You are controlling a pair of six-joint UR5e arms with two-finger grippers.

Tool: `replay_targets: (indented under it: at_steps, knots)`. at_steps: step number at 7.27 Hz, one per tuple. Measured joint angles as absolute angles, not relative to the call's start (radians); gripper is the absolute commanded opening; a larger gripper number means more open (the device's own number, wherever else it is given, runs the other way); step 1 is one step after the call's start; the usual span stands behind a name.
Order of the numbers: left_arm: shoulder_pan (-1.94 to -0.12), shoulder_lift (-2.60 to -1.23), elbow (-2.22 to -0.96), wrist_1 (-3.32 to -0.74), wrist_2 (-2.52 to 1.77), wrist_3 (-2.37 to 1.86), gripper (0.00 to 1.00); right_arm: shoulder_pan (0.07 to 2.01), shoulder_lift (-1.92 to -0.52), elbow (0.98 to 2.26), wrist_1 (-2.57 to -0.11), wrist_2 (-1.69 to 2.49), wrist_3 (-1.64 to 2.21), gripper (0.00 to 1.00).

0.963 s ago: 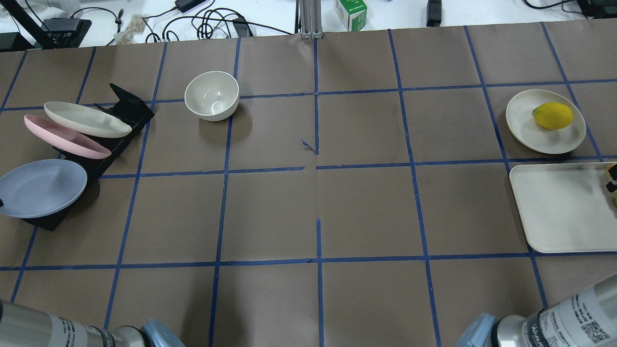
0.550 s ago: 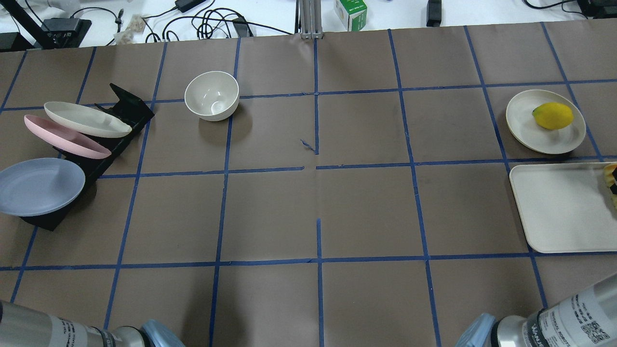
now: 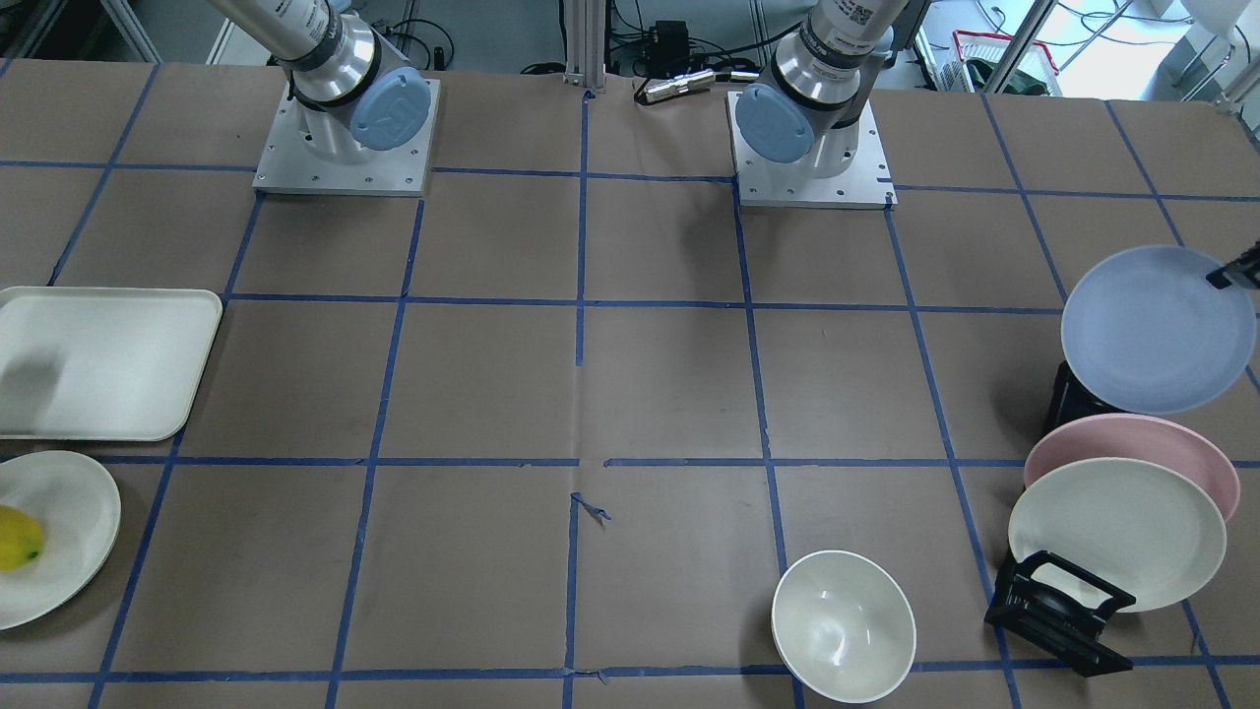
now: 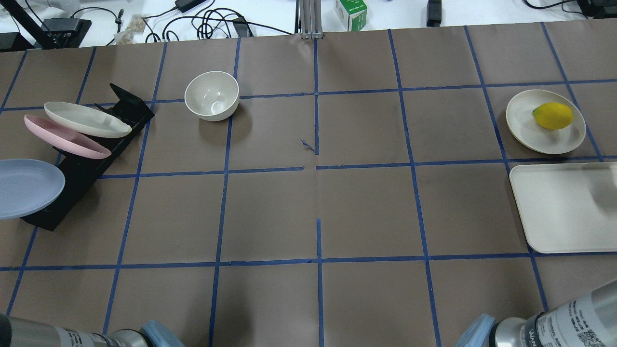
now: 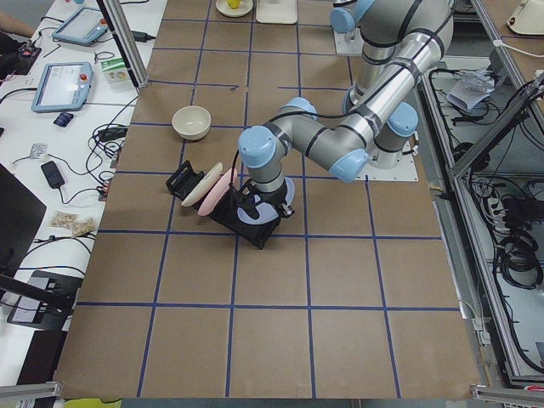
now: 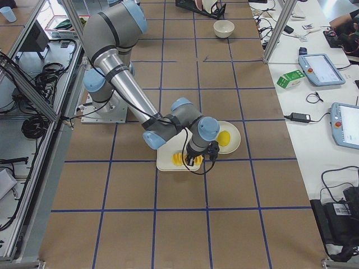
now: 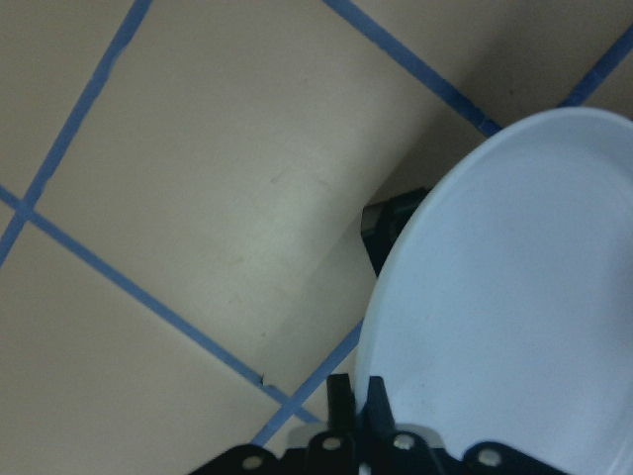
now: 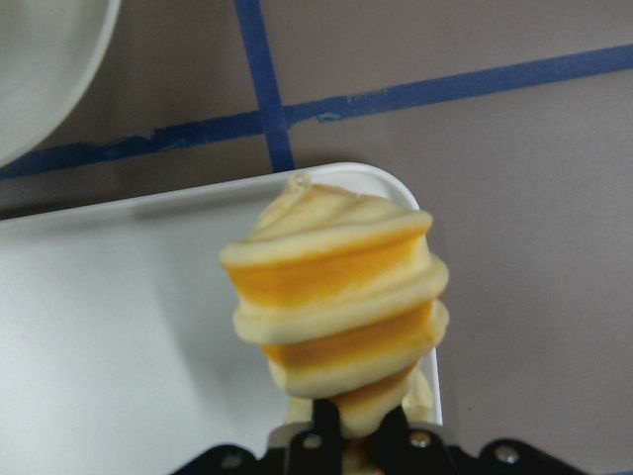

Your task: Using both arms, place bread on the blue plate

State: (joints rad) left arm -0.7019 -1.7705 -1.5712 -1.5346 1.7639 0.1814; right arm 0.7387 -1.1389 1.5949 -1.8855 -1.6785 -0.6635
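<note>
Left arm [image 5: 327, 140] folded at the elbow, wrist pointing down. Left tool [image 7: 358, 401] clamped on the blue plate [image 7: 504, 297] rim. Right arm [image 6: 126, 84] reaches out and down. Right tool [image 8: 358, 430] pinched on one end of the bread [image 8: 336, 297].

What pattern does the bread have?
The bread has orange bands between pale cream ones; the right wrist view shows it best.

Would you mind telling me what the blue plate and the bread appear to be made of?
The blue plate looks like matte plastic or fibre composite: even pale colour, thin rim, no sharp glare. The bread is probably a moulded toy, plastic or foam: uniform orange-and-cream ridges, smooth surface.
</note>
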Motion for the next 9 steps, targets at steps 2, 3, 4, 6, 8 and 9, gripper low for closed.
replay_targets:
  at_steps: [2, 3, 4, 6, 8, 9]
  knots:
    - [-0.788, -1.682, -1.577, -1.699, 1.771, 0.058, 0.00, 0.770, -1.182, 1.576, -1.816, -1.626, -0.645, 0.00]
    - [-0.882, -1.660, -1.600, -1.720, 1.740, -0.023, 0.00, 0.804, -1.205, 1.569, -1.787, -1.616, -0.611, 0.00]
    - [-0.979, -1.650, -1.621, -1.721, 1.669, -0.071, 0.00, 0.859, -1.234, 1.565, -1.748, -1.609, -0.532, 0.00]
    - [-1.126, -1.668, -1.660, -1.638, 1.504, -0.095, 0.00, 1.007, -1.290, 1.558, -1.670, -1.604, -0.363, 0.00]
    - [-1.297, -1.693, -1.735, -1.434, 1.385, -0.099, 0.00, 1.164, -1.354, 1.552, -1.624, -1.598, -0.144, 0.00]
    - [-1.407, -1.711, -1.798, -1.305, 1.333, -0.106, 0.00, 1.238, -1.372, 1.543, -1.616, -1.576, -0.029, 0.00]
